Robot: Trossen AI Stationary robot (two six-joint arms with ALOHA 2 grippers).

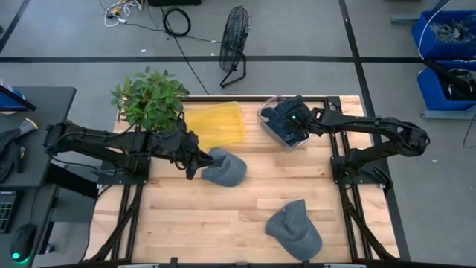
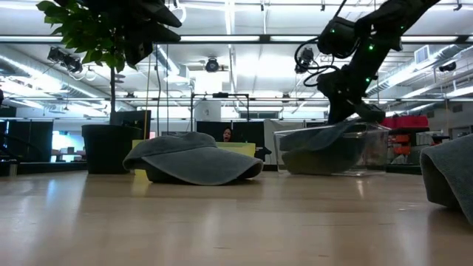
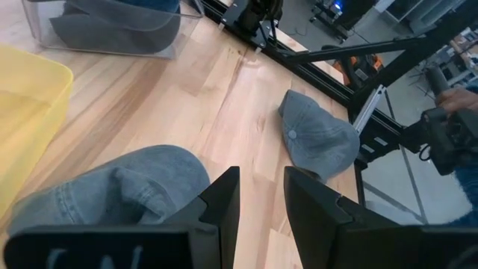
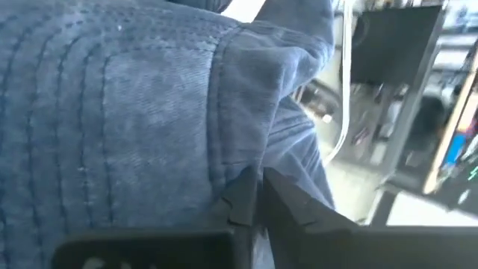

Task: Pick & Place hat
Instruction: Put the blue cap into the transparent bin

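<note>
A grey hat (image 1: 224,168) lies crown up on the wooden table, left of centre. My left gripper (image 3: 261,173) is part open, high above its left edge (image 1: 195,167), with only bare table between the fingers. The hat (image 3: 112,196) shows next to one finger, but they do not touch. A second grey hat (image 1: 296,228) lies near the table's near edge. My right gripper (image 1: 293,125) is over the clear bin (image 1: 262,114) at the far right, shut on a dark blue hat (image 4: 134,112). My right gripper pinches a fold of the dark blue hat's cloth (image 4: 243,153) between its two shut fingers. It comes from above into the clear bin. The hat fills much of the wrist view, but which part of it is held cannot be told. In the low view the hat's edge (image 2: 325,135) hangs over the bin's rim.
A yellow bin (image 1: 216,123) sits at the far middle of the table, between a potted plant (image 1: 149,98) at the far left corner and the clear bin. Bare wood lies between the two grey hats. A fan (image 1: 235,45) and cables lie on the floor beyond.
</note>
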